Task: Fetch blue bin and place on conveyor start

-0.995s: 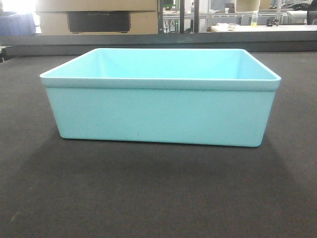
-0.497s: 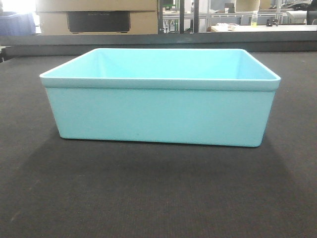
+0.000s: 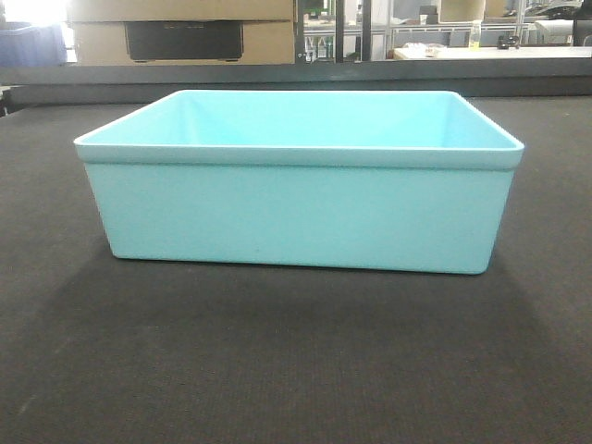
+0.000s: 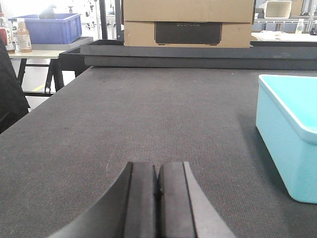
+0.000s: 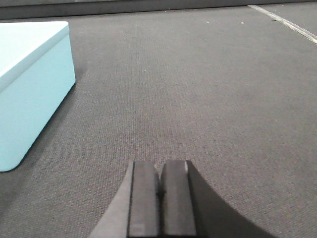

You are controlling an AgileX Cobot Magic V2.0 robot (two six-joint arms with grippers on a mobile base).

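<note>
The blue bin (image 3: 298, 208) sits upright at frame centre on the conveyor start (image 3: 296, 361), bare belt all round its edges, while the left gripper (image 4: 157, 181) and right gripper (image 5: 159, 181) rest closed, empty, beside it.

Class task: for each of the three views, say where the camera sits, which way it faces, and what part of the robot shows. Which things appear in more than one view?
Front view: low, facing the blue bin side-on on the dark belt; no robot part shows.
Left wrist view: behind the shut left gripper, looking along the belt; bin at right, cardboard box beyond.
Right wrist view: behind the shut right gripper, looking down at the belt; bin at left.
Shared: bin and belt appear in all three.
</note>
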